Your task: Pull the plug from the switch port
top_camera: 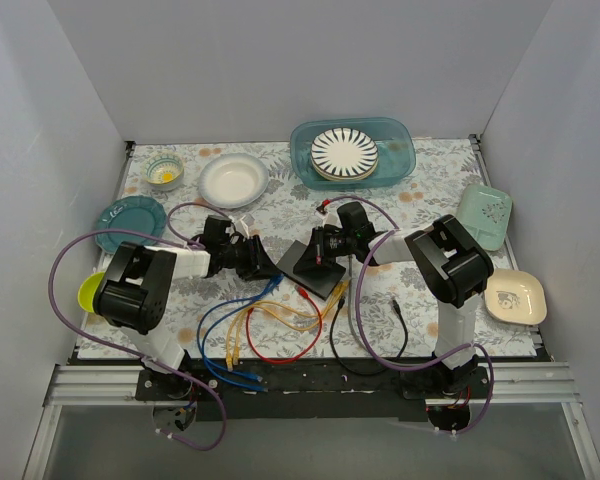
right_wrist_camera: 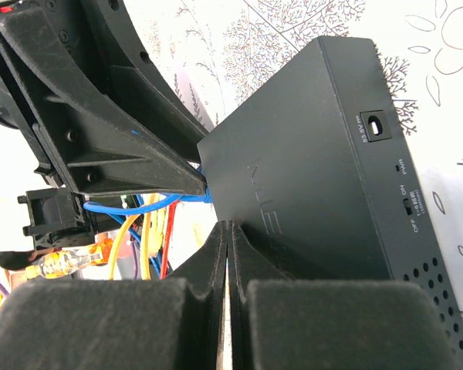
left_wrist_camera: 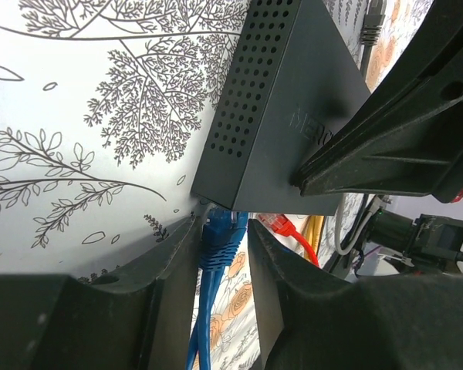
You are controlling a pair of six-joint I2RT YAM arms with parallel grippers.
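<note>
Nearest the left wrist lens, the left gripper (left_wrist_camera: 222, 223) has its jaws partly closed around the blue plug (left_wrist_camera: 218, 245). The fingers stand on either side of the plug, not yet closed on it. The plug sits in a port on the edge of the switch (left_wrist_camera: 285, 100), with a red plug (left_wrist_camera: 276, 224) just beside it. The switch lies mid-table on the tree-patterned tablecloth (left_wrist_camera: 100, 116), between the two grippers. The right gripper (right_wrist_camera: 228, 227) has its jaws fully together, gripping nothing, tips pressed onto the switch's top face. Blue cables (top_camera: 220, 335) loop toward the near table edge.
</note>
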